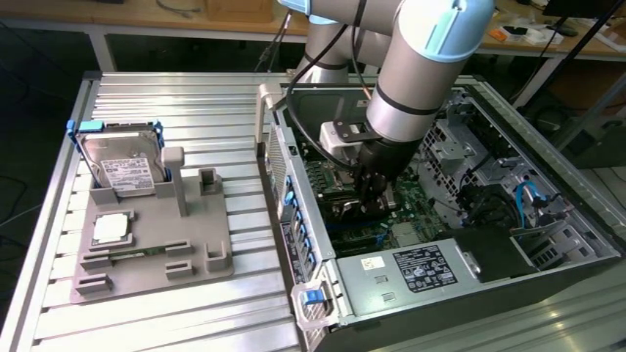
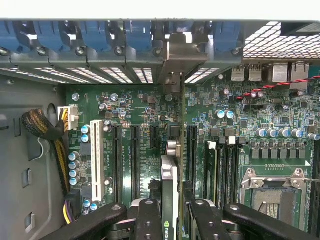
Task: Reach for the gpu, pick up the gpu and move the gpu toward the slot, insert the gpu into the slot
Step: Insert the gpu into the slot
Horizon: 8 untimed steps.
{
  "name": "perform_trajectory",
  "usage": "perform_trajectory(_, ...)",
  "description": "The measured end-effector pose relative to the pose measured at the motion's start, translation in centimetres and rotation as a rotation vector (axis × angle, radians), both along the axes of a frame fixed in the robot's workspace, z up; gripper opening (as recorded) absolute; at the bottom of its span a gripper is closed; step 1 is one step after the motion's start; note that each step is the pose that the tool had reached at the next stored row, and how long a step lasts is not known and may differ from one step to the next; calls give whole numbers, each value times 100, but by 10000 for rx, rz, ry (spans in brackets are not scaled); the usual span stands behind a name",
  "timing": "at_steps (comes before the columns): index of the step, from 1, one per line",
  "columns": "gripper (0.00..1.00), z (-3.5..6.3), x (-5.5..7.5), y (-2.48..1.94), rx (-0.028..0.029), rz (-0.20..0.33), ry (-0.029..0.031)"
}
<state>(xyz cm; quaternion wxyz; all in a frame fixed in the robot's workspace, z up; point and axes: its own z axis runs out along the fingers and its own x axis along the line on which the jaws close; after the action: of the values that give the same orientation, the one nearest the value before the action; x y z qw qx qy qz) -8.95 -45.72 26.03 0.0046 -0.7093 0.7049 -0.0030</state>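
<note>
One gripper (image 2: 170, 210), jaws clenched on one gpu (image 2: 169, 175), edge-on above the motherboard (image 2: 135, 107) inside the case (image 1: 547, 242).

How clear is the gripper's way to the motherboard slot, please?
Probably clear: the gripper holds the gpu edge-on over the motherboard in the open case, with nothing seen between, though the gpu hides the slot itself.

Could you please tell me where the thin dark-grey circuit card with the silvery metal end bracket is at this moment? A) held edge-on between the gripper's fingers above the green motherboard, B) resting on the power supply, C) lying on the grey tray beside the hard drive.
A: the wrist view shows the thin dark-grey circuit card clamped edge-on in the gripper, above the green motherboard inside the case.
</note>
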Motion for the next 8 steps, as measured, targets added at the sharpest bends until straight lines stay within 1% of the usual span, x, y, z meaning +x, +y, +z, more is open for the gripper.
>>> perform_trajectory(8,27,14,0,9,3,0,2)
